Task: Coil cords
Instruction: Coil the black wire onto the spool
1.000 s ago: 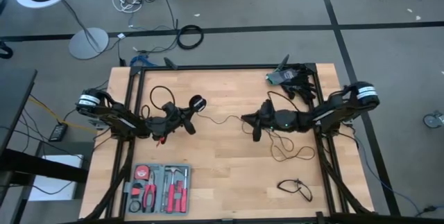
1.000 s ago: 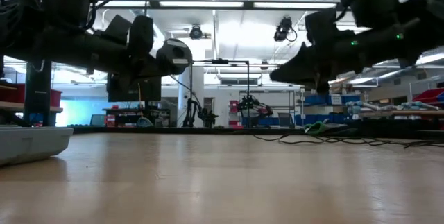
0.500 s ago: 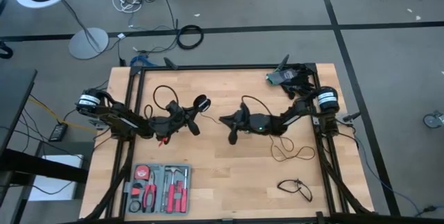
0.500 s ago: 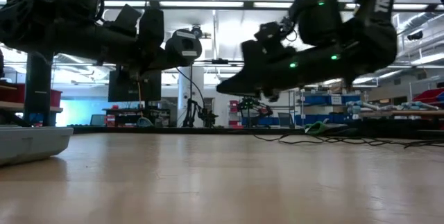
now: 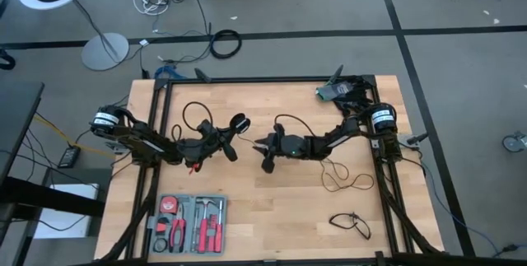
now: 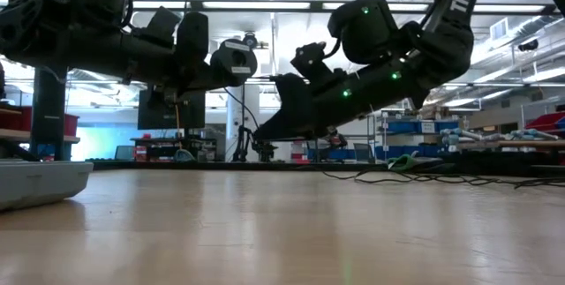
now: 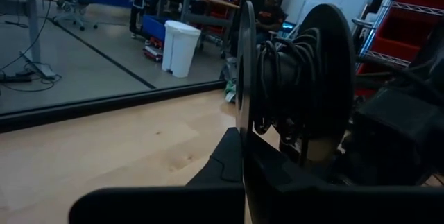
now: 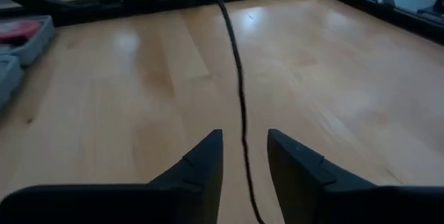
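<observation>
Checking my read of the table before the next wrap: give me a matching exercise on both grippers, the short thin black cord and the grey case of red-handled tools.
Things:
1. left gripper
2. right gripper
3. short thin black cord
4. grey case of red-handled tools

States or places:
A. lies loose at the high view's lower right
B. fingers apart, long thin black cord running between them
C. sits at the high view's lower left
D. clamped on the round black disc wound with cord

Pairs: 1-D, 2-B, 3-A, 4-C
</observation>
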You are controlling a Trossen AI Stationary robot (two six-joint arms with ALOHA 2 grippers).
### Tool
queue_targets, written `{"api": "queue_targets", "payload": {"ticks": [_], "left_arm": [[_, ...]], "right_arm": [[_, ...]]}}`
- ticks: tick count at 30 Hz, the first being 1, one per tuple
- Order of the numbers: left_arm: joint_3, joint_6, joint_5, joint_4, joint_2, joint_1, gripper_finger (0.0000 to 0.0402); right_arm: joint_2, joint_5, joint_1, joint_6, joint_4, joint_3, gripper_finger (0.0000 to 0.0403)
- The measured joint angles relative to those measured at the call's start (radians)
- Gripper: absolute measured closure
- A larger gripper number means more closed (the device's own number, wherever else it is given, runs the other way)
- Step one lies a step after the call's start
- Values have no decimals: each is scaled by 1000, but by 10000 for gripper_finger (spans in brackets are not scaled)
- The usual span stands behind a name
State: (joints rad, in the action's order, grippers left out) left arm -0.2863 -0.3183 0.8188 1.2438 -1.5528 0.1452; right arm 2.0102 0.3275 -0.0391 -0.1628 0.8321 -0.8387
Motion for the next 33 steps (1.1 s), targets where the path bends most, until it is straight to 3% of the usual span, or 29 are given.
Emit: {"api": "queue_targets", "payload": {"ticks": [5, 11, 16, 23, 29, 33], "left_arm": [[0, 0, -5, -1, 0, 0, 402], [0, -3, -6, 0, 0, 0, 402], [0, -3, -28, 0, 0, 1, 402], [0, 1, -51, -1, 0, 1, 402], [0, -2, -50, -80, 0, 1, 402], [0, -13, -50, -125, 0, 1, 402]], "right_arm": [[0, 0, 1, -24, -19, 0, 303], [0, 2, 8, -53, -43, 0, 393], [-36, 27, 26, -55, -94, 1, 400], [-231, 132, 48, -48, -389, 2, 401], [-384, 148, 53, 19, -402, 2, 402], [-420, 127, 53, 56, -386, -36, 402]]}}
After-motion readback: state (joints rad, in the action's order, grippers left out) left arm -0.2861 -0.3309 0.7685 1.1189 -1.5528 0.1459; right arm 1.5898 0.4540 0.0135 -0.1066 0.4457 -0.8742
